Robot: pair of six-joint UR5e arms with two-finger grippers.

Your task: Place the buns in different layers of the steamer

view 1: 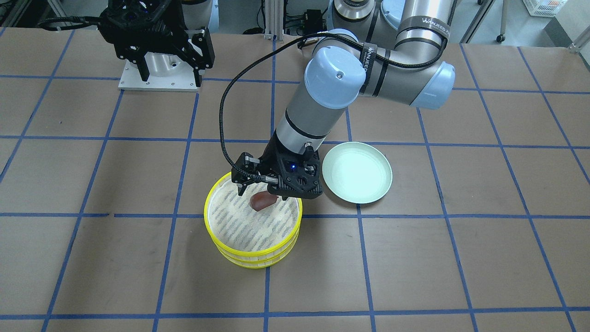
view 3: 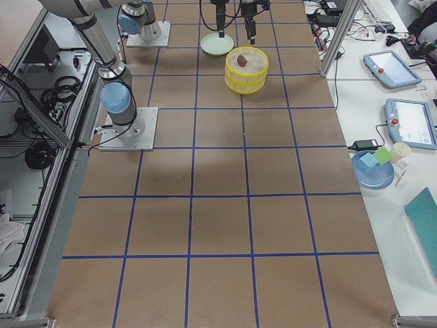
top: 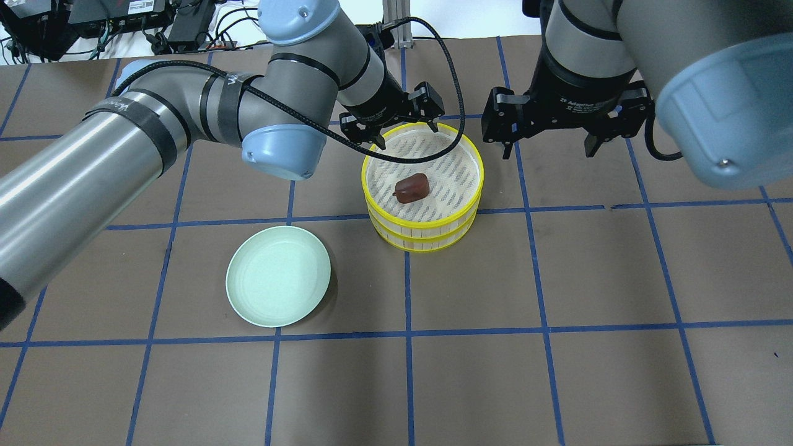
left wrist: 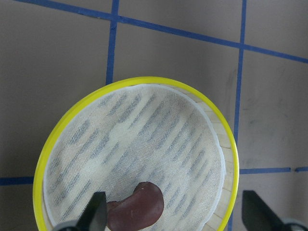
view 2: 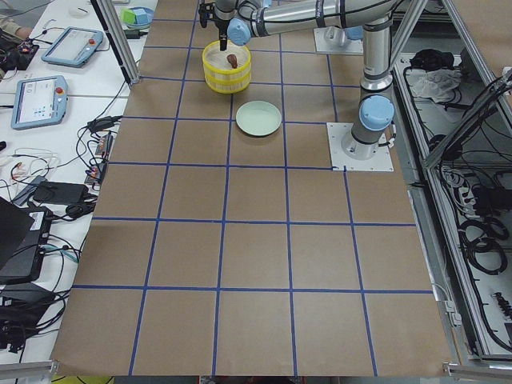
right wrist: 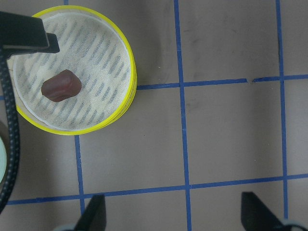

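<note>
The steamer [top: 423, 225] is a stack of yellow-rimmed trays on the table. The dark reddish-brown bun [top: 411, 188] lies loose on the top tray's mesh floor, and also shows in the front view [view 1: 262, 201] and the left wrist view [left wrist: 137, 207]. The pale cream-white bun is out of view. My left gripper [top: 406, 135] is open and empty, hovering over the steamer's middle just above the brown bun. My right gripper [top: 548, 146] is open and empty, raised to the right of the steamer, apart from it.
An empty pale green plate [top: 278, 275] lies on the table beside the steamer on my left side. The right arm's metal base plate [view 1: 156, 83] is at the table's robot side. Blue tape lines grid the brown table.
</note>
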